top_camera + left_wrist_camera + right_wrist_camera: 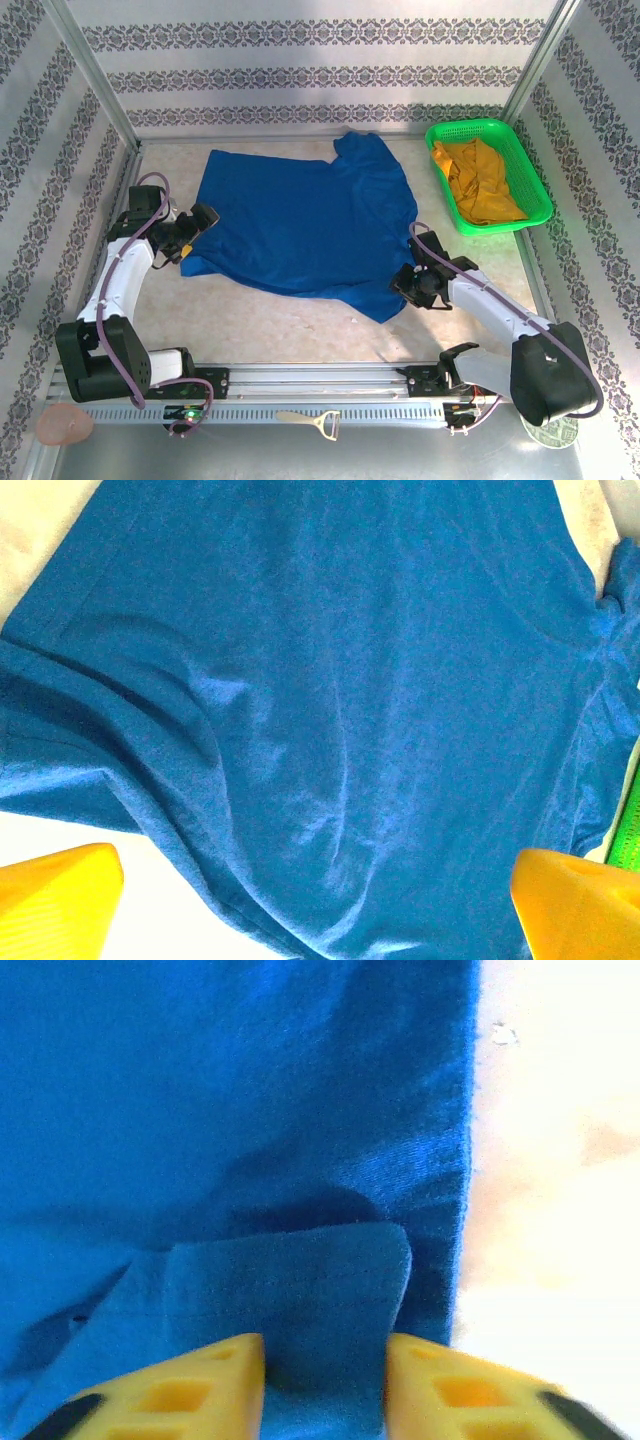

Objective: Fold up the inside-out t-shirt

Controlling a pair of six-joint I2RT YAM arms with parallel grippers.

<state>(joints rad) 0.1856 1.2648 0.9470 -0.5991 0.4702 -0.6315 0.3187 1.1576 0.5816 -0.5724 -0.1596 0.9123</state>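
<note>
The blue t-shirt (pixel 300 220) is lying spread out on the counter (pixel 300 330). It is covering the middle and reaching toward the far edge. One sleeve is sticking out toward the far right corner. The cloth is lying mostly flat, with a few soft wrinkles.

The left pincer (pixel 200 225) is sitting at the shirt's left side, near the left edge of the counter. In the left wrist view its two yellow fingers (pixel 60 905) are standing wide apart. Nothing is being held between them, and the blue cloth is spreading out under and ahead of them.

The right pincer (pixel 412 285) is sitting at the shirt's near right part, toward the right edge of the counter. In the right wrist view its yellow fingers (pixel 200 1385) are squeezing in on a small folded flap of the blue cloth. The flap is filling the gap between them and lying back over the rest of the shirt.

A green basket (pixel 470 126) is standing in the far right corner, close to the shirt's sleeve. A yellow garment (pixel 480 180) is lying bunched up inside it.
</note>
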